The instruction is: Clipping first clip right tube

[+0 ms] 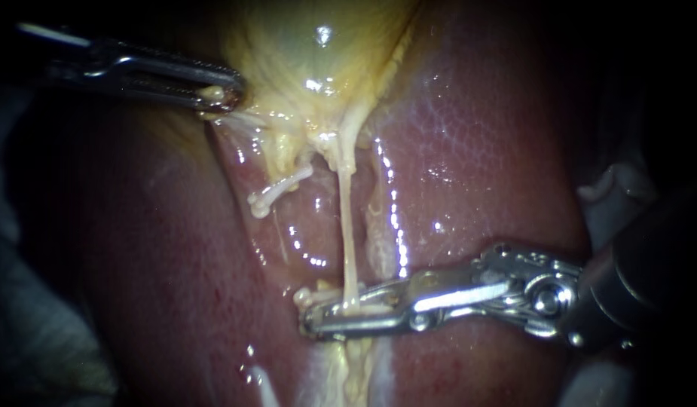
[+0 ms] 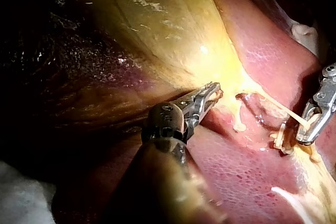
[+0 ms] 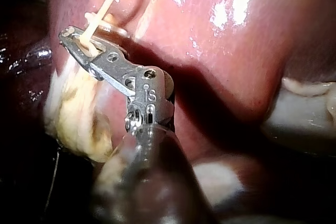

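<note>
Over glossy liver (image 1: 476,151), right instrument (image 1: 314,318) jaws tight around thin taut tube (image 1: 348,226); left instrument (image 1: 227,94) jaws tight on gallbladder (image 1: 310,45)

The right tube (image 1: 347,226) is a thin, pale cream strand, stretched taut and nearly straight from the yellow gallbladder (image 1: 310,45) down across the liver (image 1: 476,151), its lower end caught in the right instrument (image 1: 310,316).

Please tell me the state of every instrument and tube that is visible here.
Left instrument: jaws shut on the gallbladder edge.
Right instrument: jaws shut on the right tube.
Right tube: taut, in one piece.
Short tube: free end loose, nothing holds it.
</note>
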`<state>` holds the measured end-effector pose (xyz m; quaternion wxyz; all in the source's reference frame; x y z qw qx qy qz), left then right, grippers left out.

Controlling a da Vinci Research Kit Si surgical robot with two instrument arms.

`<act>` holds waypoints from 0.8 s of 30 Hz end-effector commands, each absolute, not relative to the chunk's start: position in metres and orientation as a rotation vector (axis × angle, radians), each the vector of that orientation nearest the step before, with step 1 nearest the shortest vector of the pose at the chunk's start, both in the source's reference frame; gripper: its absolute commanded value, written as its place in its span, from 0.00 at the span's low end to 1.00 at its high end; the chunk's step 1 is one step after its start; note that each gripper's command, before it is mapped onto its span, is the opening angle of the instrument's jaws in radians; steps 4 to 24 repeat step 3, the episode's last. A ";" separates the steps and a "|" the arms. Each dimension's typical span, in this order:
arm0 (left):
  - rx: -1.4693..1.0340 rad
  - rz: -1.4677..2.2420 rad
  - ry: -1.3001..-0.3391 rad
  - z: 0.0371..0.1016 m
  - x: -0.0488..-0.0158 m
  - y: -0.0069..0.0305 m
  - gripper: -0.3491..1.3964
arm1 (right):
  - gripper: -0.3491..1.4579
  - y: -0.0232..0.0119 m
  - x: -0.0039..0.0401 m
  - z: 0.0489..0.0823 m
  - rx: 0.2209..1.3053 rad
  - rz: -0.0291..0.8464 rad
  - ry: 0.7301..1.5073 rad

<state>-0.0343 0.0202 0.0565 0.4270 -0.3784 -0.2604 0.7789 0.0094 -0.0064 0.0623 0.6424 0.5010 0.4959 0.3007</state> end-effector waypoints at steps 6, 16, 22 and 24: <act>-0.946 1.946 -0.651 0.0565 -0.0343 0.0202 0.00 | 0.00 -0.0065 0.0093 0.0623 1.146 0.688 1.127; -0.946 1.946 -0.651 0.0565 -0.0343 0.0202 0.00 | 0.00 -0.0065 0.0093 0.0623 1.146 0.688 1.127; -0.946 1.946 -0.651 0.0565 -0.0343 0.0202 0.00 | 0.00 -0.0065 0.0093 0.0623 1.146 0.688 1.127; -0.946 1.946 -0.651 0.0565 -0.0343 0.0202 0.00 | 0.00 -0.0065 0.0093 0.0623 1.146 0.688 1.127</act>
